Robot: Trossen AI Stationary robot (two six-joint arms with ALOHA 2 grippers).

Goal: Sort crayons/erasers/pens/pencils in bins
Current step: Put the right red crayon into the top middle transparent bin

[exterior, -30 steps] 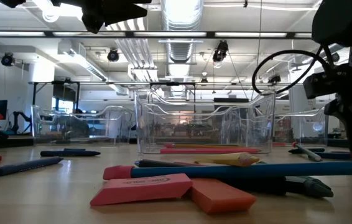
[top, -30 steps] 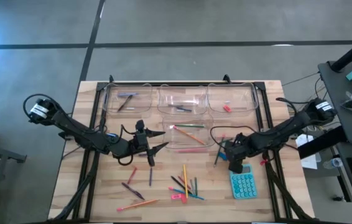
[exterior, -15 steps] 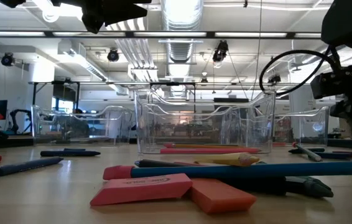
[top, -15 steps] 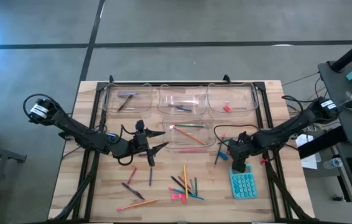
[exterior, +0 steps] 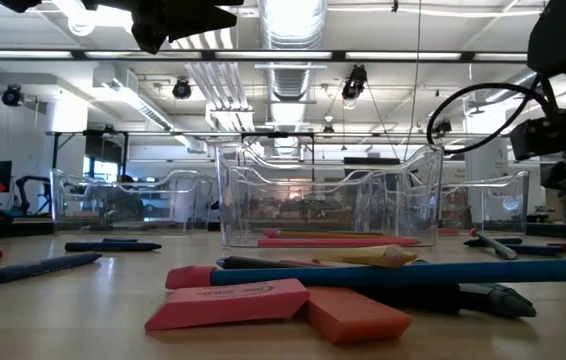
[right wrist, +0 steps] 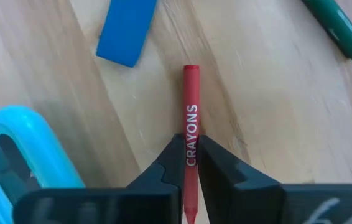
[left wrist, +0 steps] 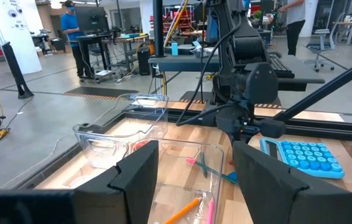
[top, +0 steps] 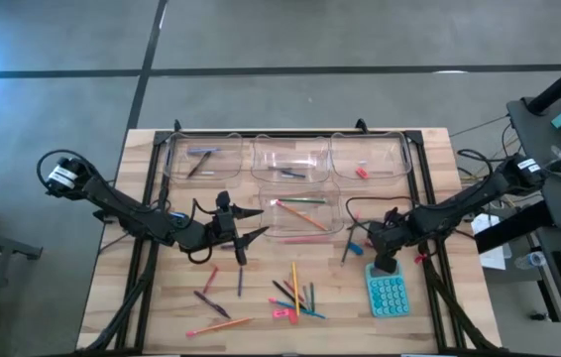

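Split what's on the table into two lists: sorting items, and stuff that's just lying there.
For the job: red crayon pinched in the right hand; blue eraser; green crayon; pencils; pens; bins; left hand, open over the table.

Just lying about: calculator.

Wooden counter (top: 152, 312) on a black frame (top: 429, 188), grey concrete floor (top: 290, 35) with dark seam lines. Open workshop behind: white ceiling ducts (exterior: 288, 75), strip lights (exterior: 288, 20), desks with monitors (left wrist: 92, 15), an office chair (left wrist: 325, 46), a person in blue (left wrist: 71, 28).
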